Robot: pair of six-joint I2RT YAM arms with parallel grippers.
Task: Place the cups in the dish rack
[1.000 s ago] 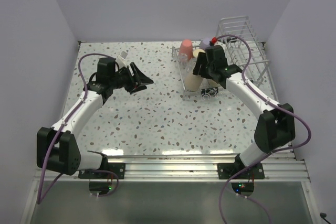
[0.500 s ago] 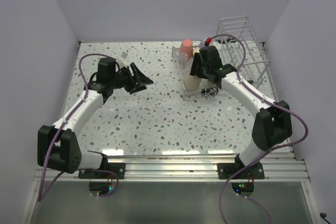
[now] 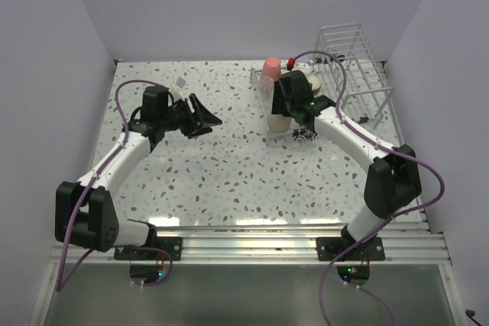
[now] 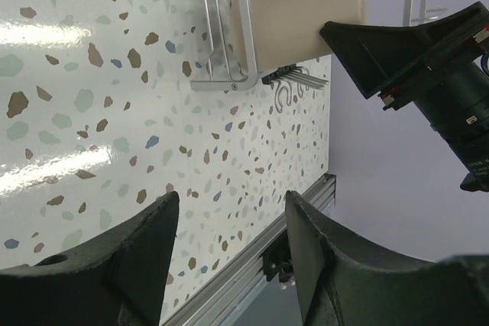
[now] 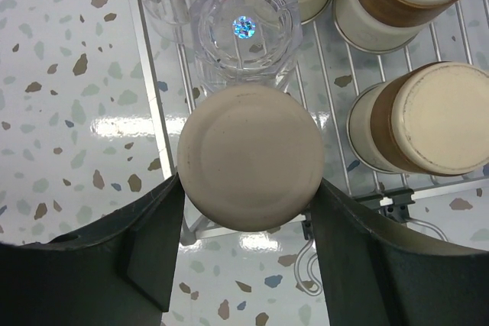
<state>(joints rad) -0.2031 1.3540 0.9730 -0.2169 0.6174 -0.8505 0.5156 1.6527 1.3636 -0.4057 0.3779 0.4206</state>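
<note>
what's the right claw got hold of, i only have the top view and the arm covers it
observer: A beige cup, upside down. The right wrist view shows the right claw with a finger against each side of it.
operator: is it in the rack yet
observer: Yes. The left wrist view shows it standing at a corner of the rack, with the claw only around its top end.
operator: anything crowding it
observer: A clear glass stands right behind it in the rack. I can't tell whether they touch.
</note>
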